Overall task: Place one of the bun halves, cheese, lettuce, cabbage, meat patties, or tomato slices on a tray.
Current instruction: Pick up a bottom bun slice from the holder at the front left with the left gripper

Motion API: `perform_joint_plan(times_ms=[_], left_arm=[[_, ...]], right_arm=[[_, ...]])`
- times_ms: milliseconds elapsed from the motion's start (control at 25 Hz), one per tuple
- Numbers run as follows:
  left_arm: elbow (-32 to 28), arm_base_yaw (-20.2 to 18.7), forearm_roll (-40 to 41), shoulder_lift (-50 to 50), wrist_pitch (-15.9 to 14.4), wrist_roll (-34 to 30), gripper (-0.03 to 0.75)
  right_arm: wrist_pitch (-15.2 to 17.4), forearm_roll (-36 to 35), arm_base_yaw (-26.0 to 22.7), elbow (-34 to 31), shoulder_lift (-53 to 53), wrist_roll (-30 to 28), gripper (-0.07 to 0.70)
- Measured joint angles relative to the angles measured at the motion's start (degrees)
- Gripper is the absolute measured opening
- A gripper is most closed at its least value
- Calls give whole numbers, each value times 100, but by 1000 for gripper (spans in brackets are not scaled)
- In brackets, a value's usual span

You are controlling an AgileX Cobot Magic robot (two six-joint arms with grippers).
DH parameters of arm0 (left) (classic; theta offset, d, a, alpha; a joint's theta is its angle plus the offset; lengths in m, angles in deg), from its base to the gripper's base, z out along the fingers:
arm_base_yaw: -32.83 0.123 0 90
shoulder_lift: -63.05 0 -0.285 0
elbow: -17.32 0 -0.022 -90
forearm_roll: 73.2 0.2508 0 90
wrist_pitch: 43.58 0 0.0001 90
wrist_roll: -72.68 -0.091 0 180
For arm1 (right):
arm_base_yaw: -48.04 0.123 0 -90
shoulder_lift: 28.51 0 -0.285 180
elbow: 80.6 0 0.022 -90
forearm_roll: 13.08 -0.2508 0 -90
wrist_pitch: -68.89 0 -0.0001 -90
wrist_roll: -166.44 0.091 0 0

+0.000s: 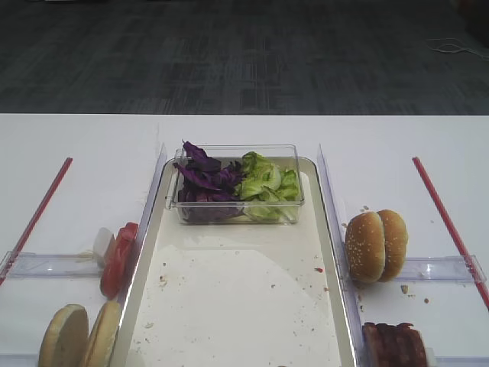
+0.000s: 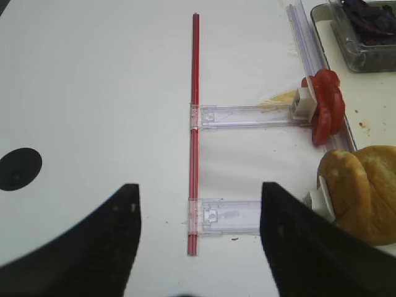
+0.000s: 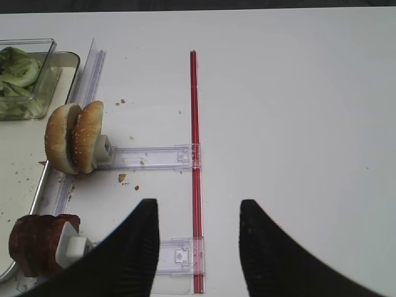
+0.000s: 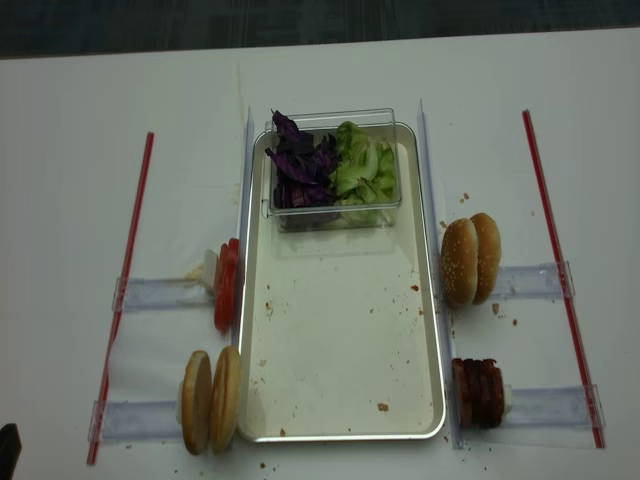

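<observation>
Bun halves stand on edge beside tray.

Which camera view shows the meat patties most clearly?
The realsense view: the meat patties show whole, stacked on edge right of the tray. The right wrist view shows them at lower left, clear of the right tool; the other exterior view cuts them at its bottom edge; the left wrist view shows none.

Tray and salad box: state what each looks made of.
The large shallow silvery-rimmed rectangular tray looks like brushed metal, given its dull grey sheen. The small clear rectangular box looks like rigid transparent plastic, since the leaves show through its walls.
</observation>
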Motion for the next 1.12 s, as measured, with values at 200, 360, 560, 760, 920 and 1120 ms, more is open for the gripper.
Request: perform_joint_plan(times_ms=[200, 360, 560, 760, 920, 1120], left_arm=[[0, 0, 0, 0, 0, 0, 424], [0, 0, 0, 0, 0, 0, 424], [0, 0, 0, 0, -16, 0, 424], [64, 0, -89, -873, -136, 0, 424], [99, 0, -111, -2110, -161, 0, 424], [114, 0, -111, -3720, -140, -116, 424]], right_arm=[[0, 0, 0, 0, 0, 0, 356], [0, 0, 0, 0, 0, -11, 355], [11, 0, 0, 0, 0, -11, 356], [11, 0, 0, 0, 0, -11, 355], [11, 0, 0, 0, 0, -11, 356], [11, 0, 0, 0, 0, -11, 356]])
